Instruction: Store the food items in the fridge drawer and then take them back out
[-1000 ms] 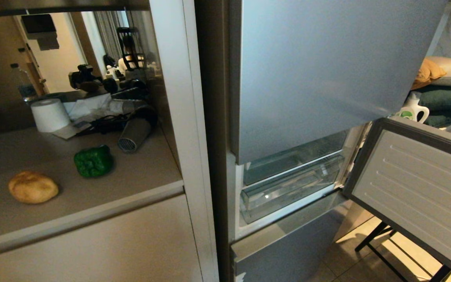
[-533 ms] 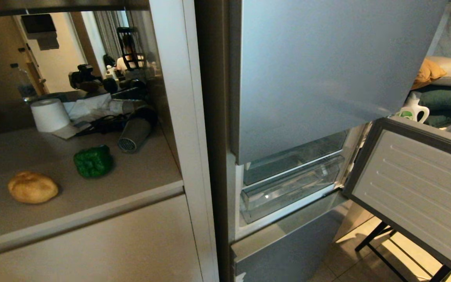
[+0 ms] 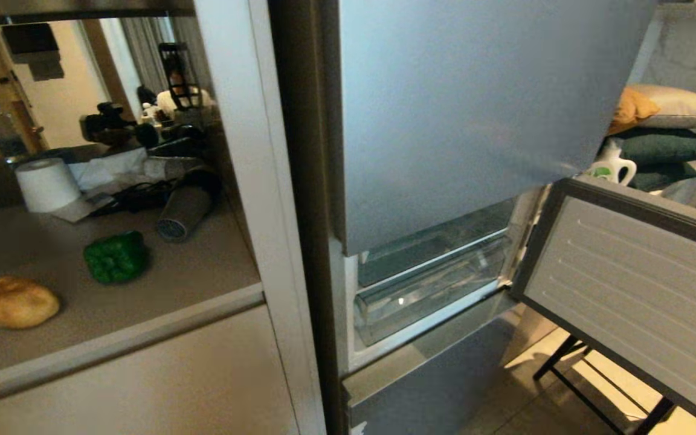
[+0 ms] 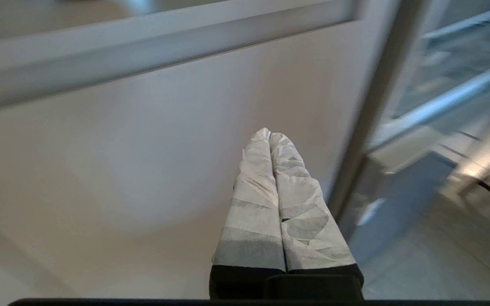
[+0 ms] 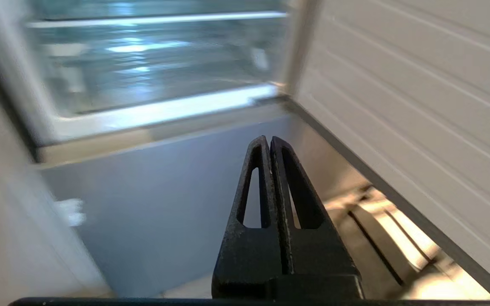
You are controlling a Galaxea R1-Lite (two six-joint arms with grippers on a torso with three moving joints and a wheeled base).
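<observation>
While the tan-brown oval potato-like lump (image 3: 17, 301) and the glossy dark green lobed bell pepper (image 3: 115, 257) sit well apart from each other on the grey-beige counter shelf (image 3: 203, 266), the potato near its front left edge and the pepper further back toward the middle, you have not yet touched either of them. To their right, past the white cabinet upright (image 3: 257, 199), the wide clear plastic fridge drawer (image 3: 426, 296) sits in the open lower compartment of the silver-grey fridge (image 3: 457, 109), its ribbed white door (image 3: 632, 284) swung out to the right. What has just changed is your viewpoint: the whole scene has slid leftward over the last half second, food, shelf and fridge together, so the robot has turned or driven and nothing on the shelf has moved. That looks like lining up on the fridge, so storing has yet to begin. Your left gripper (image 4: 269, 135), its paper-wrapped fingers pressed together on nothing, hangs low before the beige cabinet front (image 4: 121, 148). Your right gripper (image 5: 269, 139), black fingers likewise closed and empty, points at the grey panel (image 5: 164, 191) below the drawer. At the back of the shelf stand a white paper roll (image 3: 46, 184) and a grey hairdryer (image 3: 182, 211).
</observation>
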